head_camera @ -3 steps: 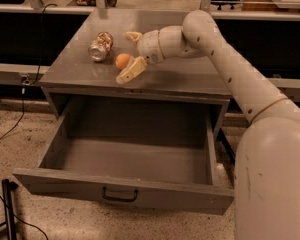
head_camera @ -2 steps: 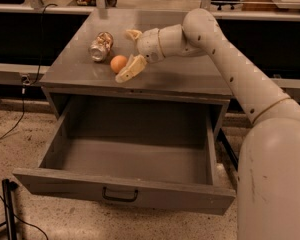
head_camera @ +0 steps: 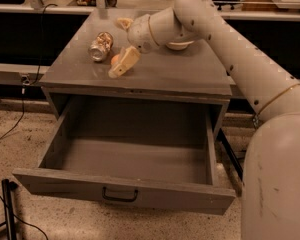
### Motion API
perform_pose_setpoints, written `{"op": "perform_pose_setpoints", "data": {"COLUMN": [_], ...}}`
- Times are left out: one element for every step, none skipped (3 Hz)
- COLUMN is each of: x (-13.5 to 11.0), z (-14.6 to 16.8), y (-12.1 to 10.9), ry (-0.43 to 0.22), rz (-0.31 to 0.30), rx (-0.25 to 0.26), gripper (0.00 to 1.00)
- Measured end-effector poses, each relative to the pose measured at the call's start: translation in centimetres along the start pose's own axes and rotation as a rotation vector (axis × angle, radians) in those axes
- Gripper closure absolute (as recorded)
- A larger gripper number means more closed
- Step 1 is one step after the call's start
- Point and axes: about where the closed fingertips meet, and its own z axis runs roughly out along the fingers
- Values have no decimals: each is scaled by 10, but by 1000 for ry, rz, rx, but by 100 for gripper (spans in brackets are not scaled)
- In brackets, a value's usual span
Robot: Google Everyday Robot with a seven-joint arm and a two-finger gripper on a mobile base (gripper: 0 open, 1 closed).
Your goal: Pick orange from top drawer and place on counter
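The orange [head_camera: 114, 60] rests on the counter [head_camera: 170, 71], left of centre, with only a small part of it showing behind my gripper's lower finger [head_camera: 123, 62]. My gripper [head_camera: 122, 43] hangs over that spot, open, its fingers spread wide; the upper finger [head_camera: 124, 23] points toward the back. Nothing is held between them. The top drawer [head_camera: 125, 186] is pulled fully out below the counter, and its inside is bare grey. A small dark handle [head_camera: 120, 196] sits on its front panel.
A silvery-gold can [head_camera: 101, 46] lies on its side on the counter just left of the orange. A white bowl [head_camera: 180, 45] is mostly hidden behind my arm. Cables run along the floor at left. A dark-panelled ledge runs behind the cabinet.
The gripper has shifted slightly left and back over the counter. Its lower finger now covers most of the orange, which was in plain view before.
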Motion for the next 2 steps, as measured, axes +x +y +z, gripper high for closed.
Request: {"op": "perform_pose_setpoints", "data": {"x": [-26,-27], "z": [-3,-3], "y": [2,3], "ry": [29,30], "rz": [-73,-76], "rx": [-25,-30], "gripper": [0,0]}}
